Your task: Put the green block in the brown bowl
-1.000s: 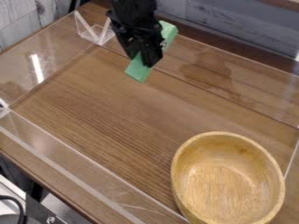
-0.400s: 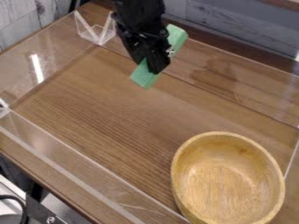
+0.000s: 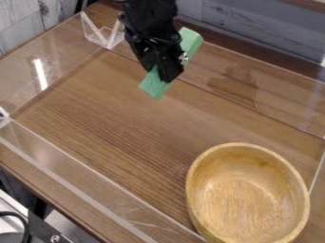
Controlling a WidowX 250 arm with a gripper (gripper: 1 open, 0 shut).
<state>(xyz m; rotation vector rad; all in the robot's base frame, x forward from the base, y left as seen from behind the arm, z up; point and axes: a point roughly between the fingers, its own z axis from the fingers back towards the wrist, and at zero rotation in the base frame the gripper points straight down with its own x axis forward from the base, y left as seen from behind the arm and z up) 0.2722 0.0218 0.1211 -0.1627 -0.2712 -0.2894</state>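
A bright green block [image 3: 158, 84] hangs tilted above the wooden table, its upper end [image 3: 191, 40] showing behind the fingers. My black gripper [image 3: 162, 59] is shut on the block's middle and points steeply downward at the top centre of the view. The brown bowl [image 3: 249, 194], round, shallow and of light tan wood, sits empty at the lower right, well away from the gripper.
A clear plastic wall [image 3: 76, 195] borders the wooden table [image 3: 114, 123] on the left and front, and another clear panel [image 3: 267, 81] runs along the right rear. A small clear stand [image 3: 99, 33] sits at the back left beside the arm.
The gripper has carried the green block slightly right and toward the camera, lifting it a little. The bowl has not moved.
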